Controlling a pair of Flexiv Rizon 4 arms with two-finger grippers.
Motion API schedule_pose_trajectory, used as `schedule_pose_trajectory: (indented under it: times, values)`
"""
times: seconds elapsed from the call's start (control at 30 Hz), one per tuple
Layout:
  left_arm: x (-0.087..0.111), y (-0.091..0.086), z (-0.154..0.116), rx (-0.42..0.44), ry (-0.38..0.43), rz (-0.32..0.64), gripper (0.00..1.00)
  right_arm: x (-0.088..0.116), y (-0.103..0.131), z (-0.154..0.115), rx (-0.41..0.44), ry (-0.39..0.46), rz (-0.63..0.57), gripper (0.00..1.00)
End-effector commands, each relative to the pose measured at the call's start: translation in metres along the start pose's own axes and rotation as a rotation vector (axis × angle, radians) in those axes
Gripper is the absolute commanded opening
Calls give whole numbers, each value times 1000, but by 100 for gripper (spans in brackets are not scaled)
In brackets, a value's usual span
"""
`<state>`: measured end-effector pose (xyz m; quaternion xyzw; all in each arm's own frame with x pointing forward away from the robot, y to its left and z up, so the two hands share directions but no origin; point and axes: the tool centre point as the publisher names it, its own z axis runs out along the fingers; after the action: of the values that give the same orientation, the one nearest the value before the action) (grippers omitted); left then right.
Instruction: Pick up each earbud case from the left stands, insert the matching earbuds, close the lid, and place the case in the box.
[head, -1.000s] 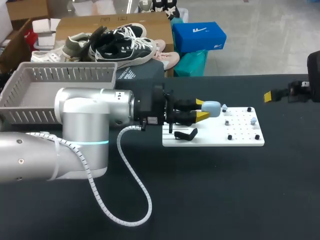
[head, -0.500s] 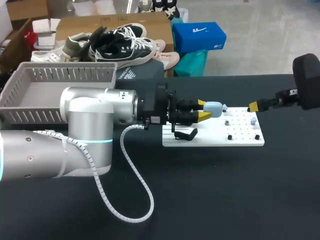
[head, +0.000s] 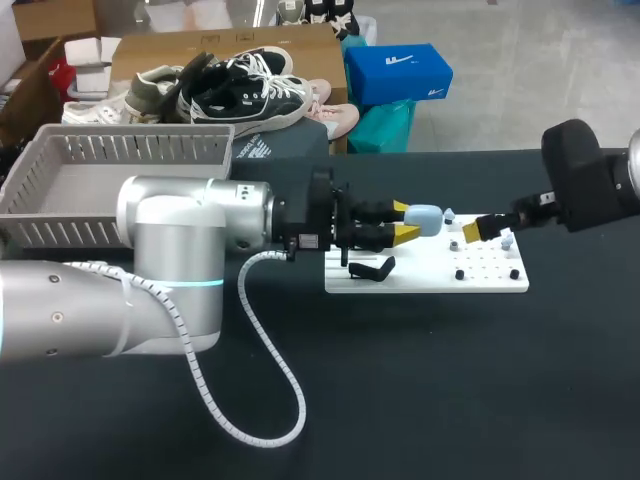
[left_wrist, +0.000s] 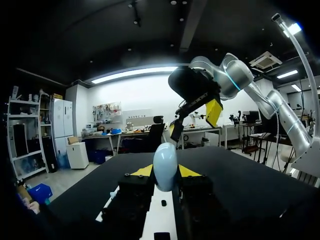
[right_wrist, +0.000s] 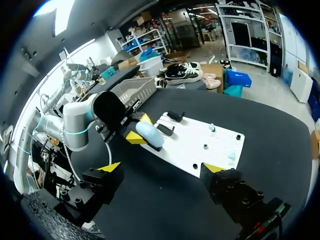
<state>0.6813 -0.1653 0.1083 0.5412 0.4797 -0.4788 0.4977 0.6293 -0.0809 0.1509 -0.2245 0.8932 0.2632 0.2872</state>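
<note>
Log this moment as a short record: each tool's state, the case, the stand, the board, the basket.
left tool: shut on the pale blue earbud case
right tool: open, holding nothing, by the board's right part, apart from the case
case: above the white board, lid looks closed
black stand: on the board's left end, nothing on it
grey basket: far left of the table

The wide table (head: 450, 380) has a matte black top, evenly lit.

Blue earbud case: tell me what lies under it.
The white board lies below the case, which the left claw grips. Whatever sits directly beneath is covered by the claw.
</note>
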Motion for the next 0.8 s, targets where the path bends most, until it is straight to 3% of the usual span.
schedule_pose_trajectory:
  times: [0.03,0.43,0.8]
  values:
    - [0,-3,0,-9,0,2,0,-3,3,11,-8,12,2,100]
    - [0,-3,0,-9,0,2,0,-13,13,35,-31,52,-7,100]
    - [0,-3,0,-9,0,2,0,-18,7,50,-48,80,1,100]
